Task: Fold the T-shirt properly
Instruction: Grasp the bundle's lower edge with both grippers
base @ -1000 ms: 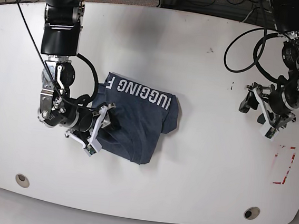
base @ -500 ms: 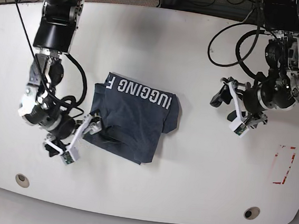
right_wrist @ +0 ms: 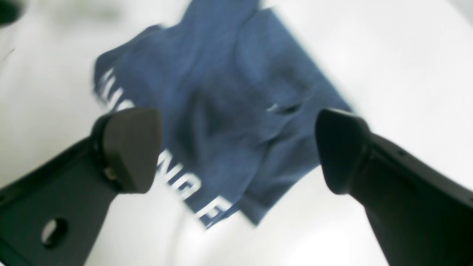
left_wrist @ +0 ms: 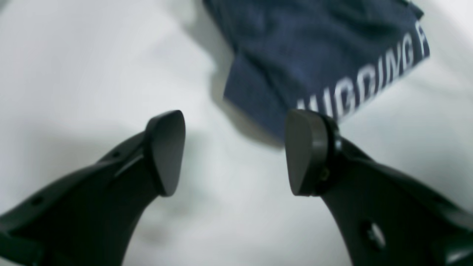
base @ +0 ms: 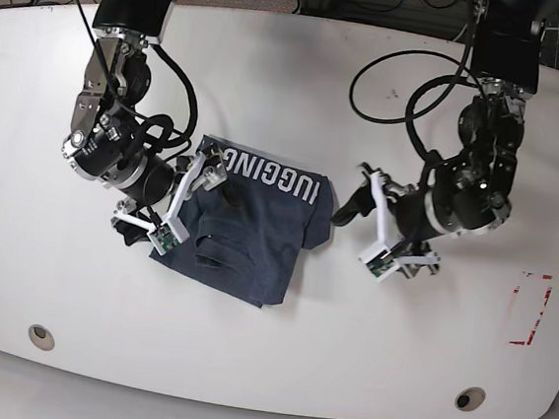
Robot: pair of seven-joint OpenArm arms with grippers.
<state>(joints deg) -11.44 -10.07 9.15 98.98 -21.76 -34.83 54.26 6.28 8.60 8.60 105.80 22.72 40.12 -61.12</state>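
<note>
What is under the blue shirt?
The T-shirt lies on the white table, folded over itself, so table and more shirt are underneath. Whether anything else hides beneath cannot be seen; the cloth covers it.

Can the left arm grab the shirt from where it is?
Probably yes. The left gripper has its jaws open just beside the T-shirt edge, and only bare table lies between them.

White table (base: 301, 93) — folded T-shirt (base: 257, 237) lying on it.
</note>
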